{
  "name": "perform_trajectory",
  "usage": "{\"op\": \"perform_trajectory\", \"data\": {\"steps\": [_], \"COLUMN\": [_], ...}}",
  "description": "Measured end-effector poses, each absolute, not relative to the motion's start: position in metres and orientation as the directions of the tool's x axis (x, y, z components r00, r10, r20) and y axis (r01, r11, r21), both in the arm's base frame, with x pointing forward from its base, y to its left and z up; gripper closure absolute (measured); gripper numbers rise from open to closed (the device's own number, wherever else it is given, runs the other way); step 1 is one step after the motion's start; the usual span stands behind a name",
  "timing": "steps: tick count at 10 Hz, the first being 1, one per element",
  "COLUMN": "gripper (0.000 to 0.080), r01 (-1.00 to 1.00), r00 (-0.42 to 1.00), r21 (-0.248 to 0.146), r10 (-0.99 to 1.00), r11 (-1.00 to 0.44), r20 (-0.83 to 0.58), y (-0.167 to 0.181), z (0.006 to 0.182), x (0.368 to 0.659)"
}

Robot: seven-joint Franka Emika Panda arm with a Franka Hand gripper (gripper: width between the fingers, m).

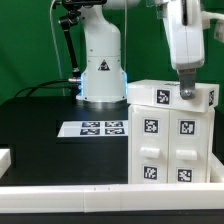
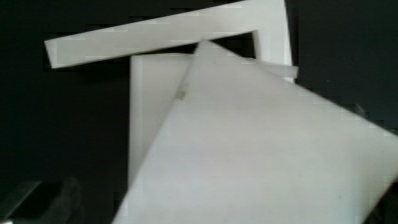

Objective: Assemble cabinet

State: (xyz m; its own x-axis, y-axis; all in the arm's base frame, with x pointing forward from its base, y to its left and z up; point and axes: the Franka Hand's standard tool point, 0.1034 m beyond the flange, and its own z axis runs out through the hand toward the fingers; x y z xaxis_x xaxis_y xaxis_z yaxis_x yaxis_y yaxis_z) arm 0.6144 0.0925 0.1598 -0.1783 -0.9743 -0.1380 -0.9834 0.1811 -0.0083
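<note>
The white cabinet [image 1: 170, 145] stands upright at the exterior view's right, its tagged drawer blocks [image 1: 152, 128] facing the camera. The tagged top panel [image 1: 160, 97] lies on top of it. My gripper [image 1: 186, 93] comes straight down onto the panel's far right part, with its fingers wide apart on it. In the wrist view the top panel [image 2: 249, 140] fills most of the picture, turned at an angle over the shell's white edge [image 2: 160, 45]. A dark fingertip shows at its bottom left corner.
The marker board [image 1: 92, 128] lies flat on the black table, left of the cabinet. The robot base [image 1: 102, 70] stands behind it. A white rail [image 1: 100, 195] runs along the front edge, and a white piece [image 1: 4, 157] sits at the far left.
</note>
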Motion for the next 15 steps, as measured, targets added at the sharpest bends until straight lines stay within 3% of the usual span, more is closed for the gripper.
{"op": "perform_trajectory", "data": {"steps": [2,5,7,9,15], "gripper": [0.0003,0.0003,0.0003,0.0003,0.0003], "r01": [-0.99,-0.997,-0.971,-0.916,-0.831], "r00": [-0.132,-0.068,0.239,0.4,0.556], "r21": [-0.027,-0.023,0.001,-0.019,-0.048], "r10": [-0.98,-0.988,-0.963,-0.907,-0.821], "r11": [0.137,0.072,-0.241,-0.401,-0.555], "r20": [-0.148,-0.138,-0.125,-0.128,-0.128], "y": [0.092,0.094,0.096,0.096,0.103], "z": [0.168,0.164,0.166,0.171,0.174], "x": [0.617,0.615,0.621,0.624,0.628]}}
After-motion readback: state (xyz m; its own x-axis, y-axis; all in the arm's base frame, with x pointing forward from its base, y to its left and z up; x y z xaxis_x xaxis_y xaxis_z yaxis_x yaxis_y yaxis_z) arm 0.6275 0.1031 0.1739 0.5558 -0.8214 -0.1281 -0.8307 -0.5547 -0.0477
